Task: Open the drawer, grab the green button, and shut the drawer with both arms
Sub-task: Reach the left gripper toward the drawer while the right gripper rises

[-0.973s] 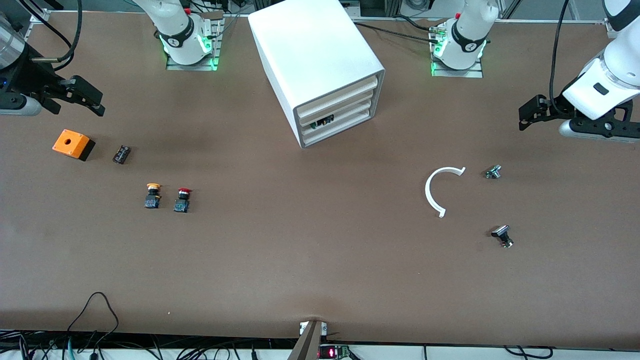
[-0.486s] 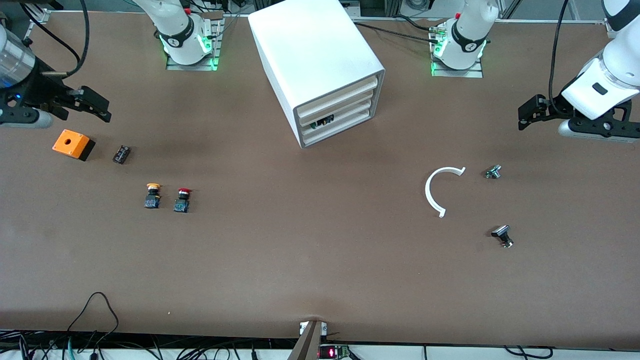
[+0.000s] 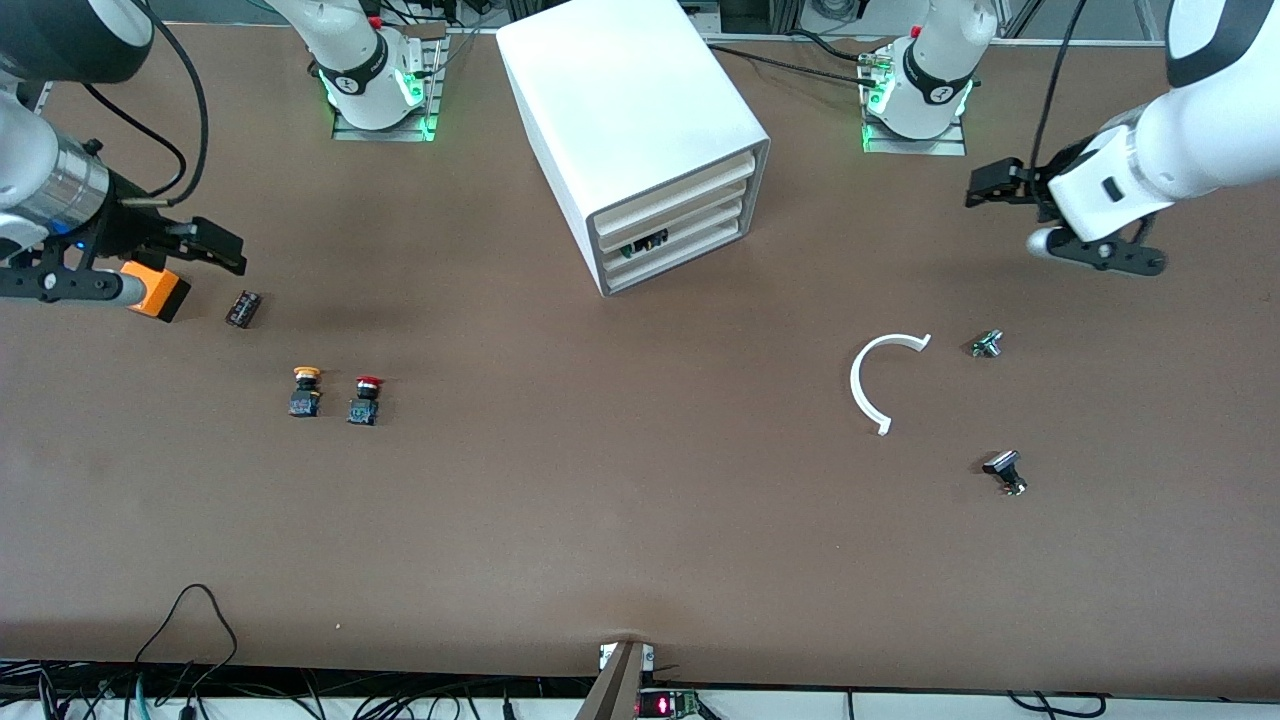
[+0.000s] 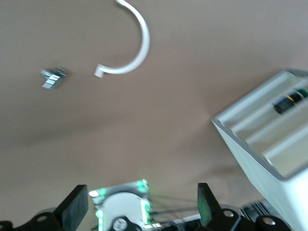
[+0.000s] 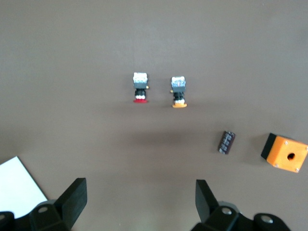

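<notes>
Claws first: my left claw (image 3: 985, 185) hangs wide open and empty over bare table (image 3: 620, 520) toward the left arm's end; my right claw (image 3: 215, 248) is equally open and empty beside one orange box (image 3: 155, 290). One cabinet (image 3: 630, 120) holds four drawers (image 3: 672, 215), all closed; something green in the third down may be the button (image 4: 301, 92), I can't be sure. Two buttons lie outside, one red (image 3: 365, 399), one yellow (image 3: 305, 391), plus one white arc (image 3: 880, 380).
</notes>
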Tool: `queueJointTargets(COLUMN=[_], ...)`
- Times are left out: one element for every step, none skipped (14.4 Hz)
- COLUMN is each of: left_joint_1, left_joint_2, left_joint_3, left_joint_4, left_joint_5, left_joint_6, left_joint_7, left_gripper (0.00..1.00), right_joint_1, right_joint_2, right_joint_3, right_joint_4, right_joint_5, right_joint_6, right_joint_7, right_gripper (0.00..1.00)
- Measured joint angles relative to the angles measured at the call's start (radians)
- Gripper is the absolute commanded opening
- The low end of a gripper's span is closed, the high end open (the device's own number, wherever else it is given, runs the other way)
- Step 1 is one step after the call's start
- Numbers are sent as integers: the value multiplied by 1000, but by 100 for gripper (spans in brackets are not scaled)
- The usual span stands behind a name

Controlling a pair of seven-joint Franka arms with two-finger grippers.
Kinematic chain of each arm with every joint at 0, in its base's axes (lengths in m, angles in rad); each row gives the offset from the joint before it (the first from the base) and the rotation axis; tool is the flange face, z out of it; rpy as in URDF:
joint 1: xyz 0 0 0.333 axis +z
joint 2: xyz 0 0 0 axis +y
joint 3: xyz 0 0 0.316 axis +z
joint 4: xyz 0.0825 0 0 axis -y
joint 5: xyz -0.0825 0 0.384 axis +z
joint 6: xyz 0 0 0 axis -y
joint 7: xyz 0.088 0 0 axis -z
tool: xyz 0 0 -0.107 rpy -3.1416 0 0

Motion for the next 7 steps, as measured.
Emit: queueJointTargets(left_joint_1=[1,4,8,12,14,13,9], left_joint_2=[20,44,72,103,136,166,195], left_joint_3=[0,1,2,2,3,3,2], left_joint_4=[-1,-2,-4,-6,-7,-7,-7], left_joint_5=[-61,-140,-217,-286,-347,-395,-435], left_joint_6=[-25,-53,-75,-91,-102,-104,-100], left_joint_7=[9,14,16,20,26,43,87], left_gripper=[100,100,100,100,100,100,100], right_joint_1=[2,5,11,22,37,50,59], right_joint_2=[15,31,46,61,76,89,100], right_joint_3=[1,2,5,8,10,10,11], right_joint_4=[0,0,0,0,0,0,1], right_joint_5=[0,0,0,0,0,0,0], right_joint_6=[18,35,50,57,65,78,92], right_joint_7=[1,10,34,58,79,91,98], right_gripper=[100,100,100,100,100,100,100])
